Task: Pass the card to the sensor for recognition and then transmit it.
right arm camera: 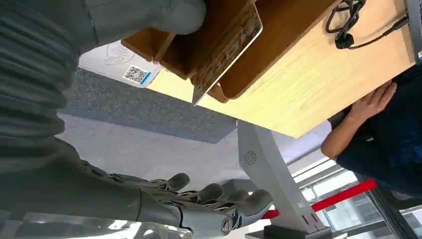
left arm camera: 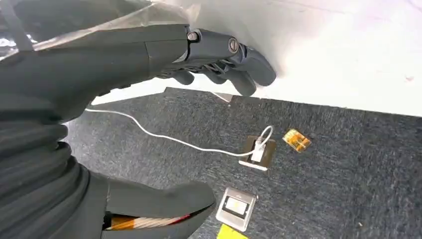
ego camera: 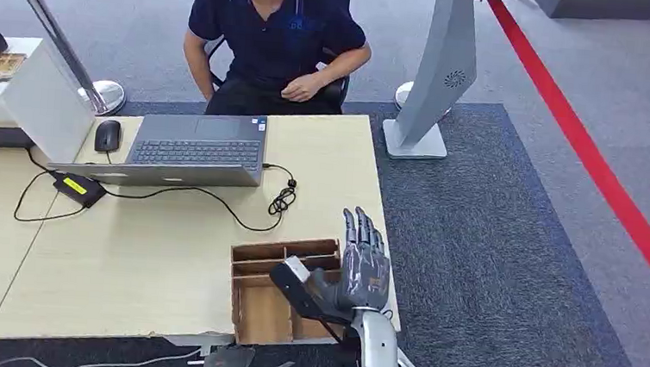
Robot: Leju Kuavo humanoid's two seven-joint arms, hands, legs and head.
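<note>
Nearest the robot, at 6 o'clock in the head view, the right hand (ego camera: 360,272) stands upright over the near right corner of the table (ego camera: 126,265). Its fingers (ego camera: 361,229) are straight and spread, pointing to 12 o'clock, and its thumb reaches out toward 9 o'clock over the wooden box (ego camera: 287,248). The card (ego camera: 297,268) stands tilted in the box. In the right wrist view the card (right arm camera: 229,45) leans against a divider with its patterned face showing. I cannot tell if the thumb touches it, and the fingers grasp nothing. Beside the box, the same view shows a white sensor pad (right arm camera: 129,69) with a QR code.

The left hand (left arm camera: 124,59) hangs below the table edge above grey carpet. Its fingers (left arm camera: 239,74) are nearly straight, well apart from the thumb, with nothing between them.

Farther out, at 11 o'clock from the box, lies a coiled black cable (ego camera: 281,199), then an open laptop (ego camera: 199,149) with a mouse (ego camera: 107,135) at its 9 o'clock. Beyond the table, at 12 o'clock, sits a person (ego camera: 276,33). A white stand (ego camera: 437,79) rises at 1 o'clock.
</note>
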